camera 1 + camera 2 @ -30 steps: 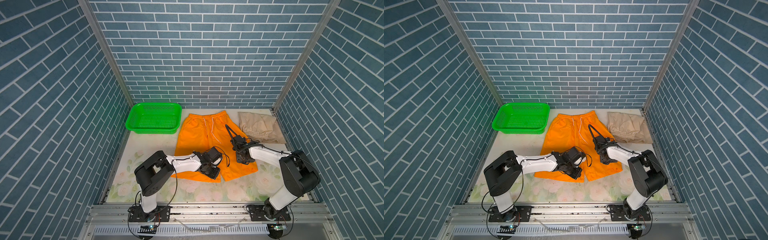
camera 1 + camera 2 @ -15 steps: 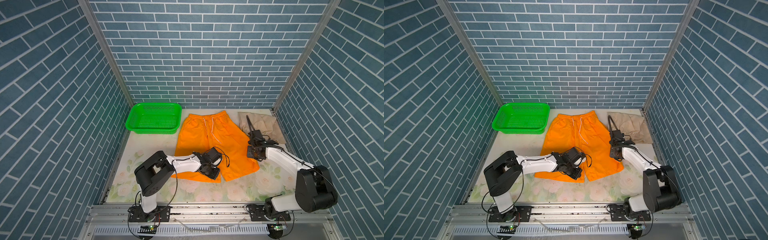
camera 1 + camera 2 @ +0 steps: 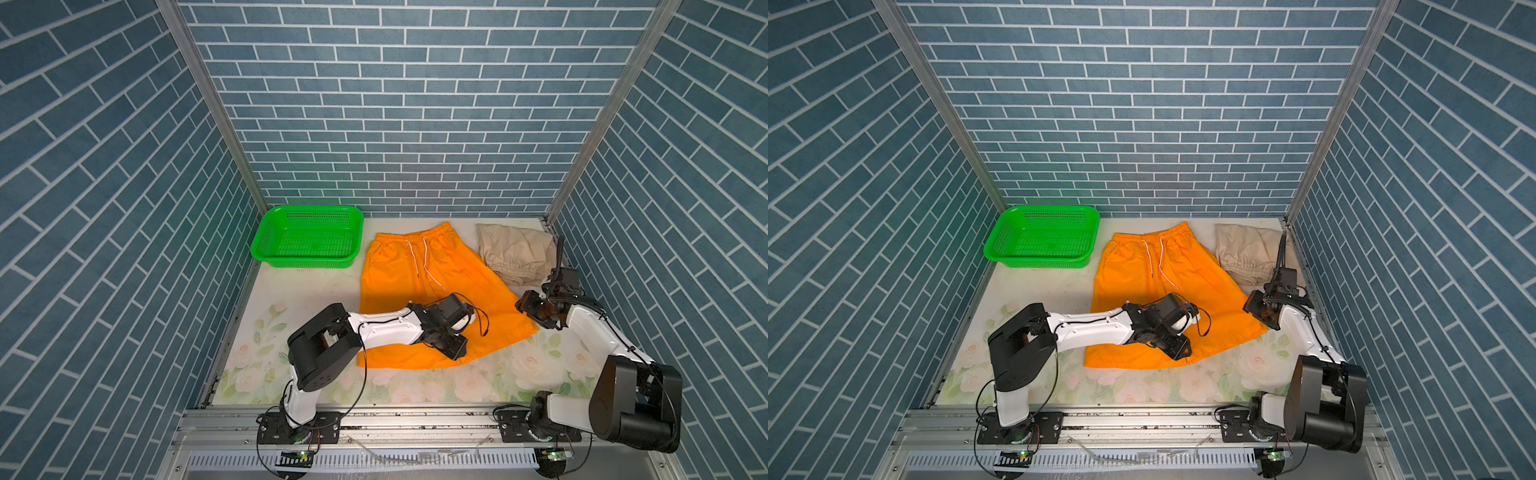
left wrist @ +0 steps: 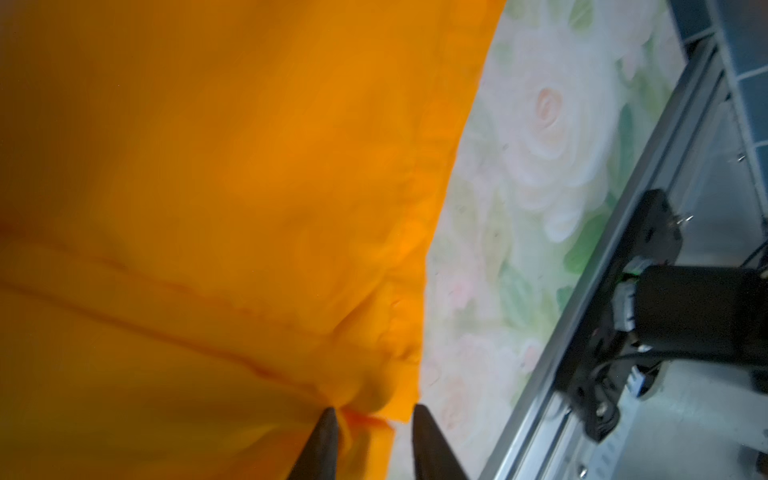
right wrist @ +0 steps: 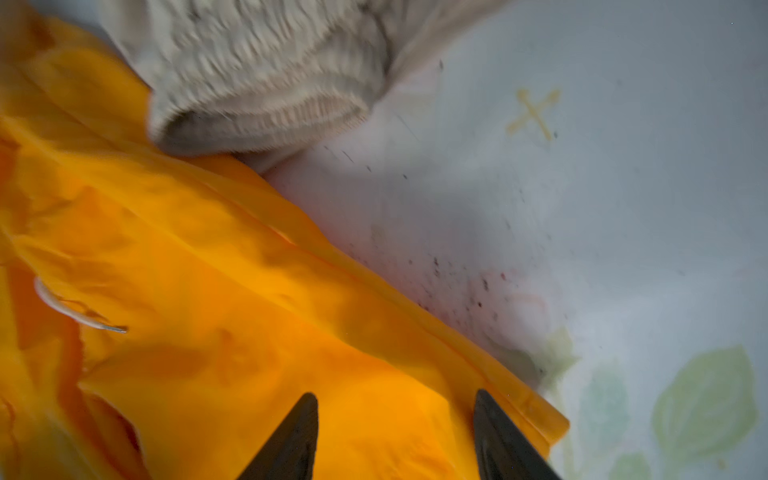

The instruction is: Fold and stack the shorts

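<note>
The orange shorts (image 3: 415,282) lie spread flat mid-table (image 3: 299,299), waistband toward the back wall. They sit between the basket (image 3: 266,249) and the bunched beige shorts (image 3: 513,253), whose waistband touches the orange edge in the right wrist view. The left gripper (image 4: 372,413) sits low at the near hem, its fingers apart around a pucker of orange cloth but not pinching it, while the right gripper (image 5: 395,401) hovers over the right leg's outer hem corner, fingers wide apart, holding nothing.

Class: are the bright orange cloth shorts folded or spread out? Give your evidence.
Spread out. In both top views the bright orange cloth shorts lie flat, waistband and both legs showing, no layer doubled over.
</note>
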You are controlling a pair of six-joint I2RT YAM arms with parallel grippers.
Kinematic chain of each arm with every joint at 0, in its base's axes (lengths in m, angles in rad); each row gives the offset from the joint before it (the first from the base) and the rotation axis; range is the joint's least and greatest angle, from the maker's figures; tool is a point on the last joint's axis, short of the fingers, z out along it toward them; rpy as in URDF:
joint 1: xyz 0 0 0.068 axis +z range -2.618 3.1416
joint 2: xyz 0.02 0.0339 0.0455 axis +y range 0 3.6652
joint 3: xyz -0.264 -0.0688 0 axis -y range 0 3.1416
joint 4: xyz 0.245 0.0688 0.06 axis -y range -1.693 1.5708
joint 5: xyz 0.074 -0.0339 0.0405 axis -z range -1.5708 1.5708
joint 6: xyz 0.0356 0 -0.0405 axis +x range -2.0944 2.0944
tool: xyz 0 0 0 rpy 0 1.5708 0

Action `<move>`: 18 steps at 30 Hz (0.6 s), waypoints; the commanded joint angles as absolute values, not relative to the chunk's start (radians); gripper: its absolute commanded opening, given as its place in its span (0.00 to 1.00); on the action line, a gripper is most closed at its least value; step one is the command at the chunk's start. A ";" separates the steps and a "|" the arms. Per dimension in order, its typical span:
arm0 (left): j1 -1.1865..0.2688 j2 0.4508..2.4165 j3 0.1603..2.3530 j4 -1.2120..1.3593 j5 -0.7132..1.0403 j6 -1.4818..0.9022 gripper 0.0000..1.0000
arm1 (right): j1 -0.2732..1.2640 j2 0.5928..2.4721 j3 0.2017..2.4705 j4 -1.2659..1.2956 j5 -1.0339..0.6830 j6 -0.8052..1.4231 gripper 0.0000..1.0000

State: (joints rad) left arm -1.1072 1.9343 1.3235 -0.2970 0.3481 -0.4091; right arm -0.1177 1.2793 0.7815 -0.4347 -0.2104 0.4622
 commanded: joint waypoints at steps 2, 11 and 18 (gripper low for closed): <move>-1.127 1.915 1.441 -0.495 0.241 -0.384 0.99 | -0.058 1.222 0.856 -0.413 -0.261 0.408 0.63; -0.737 1.728 1.430 -0.635 -0.077 -0.281 1.00 | 0.333 1.170 0.791 -0.307 -0.224 0.411 0.65; -0.513 1.926 1.585 -0.449 -0.125 -0.203 1.00 | 0.576 1.141 0.674 -0.209 -0.212 0.425 0.66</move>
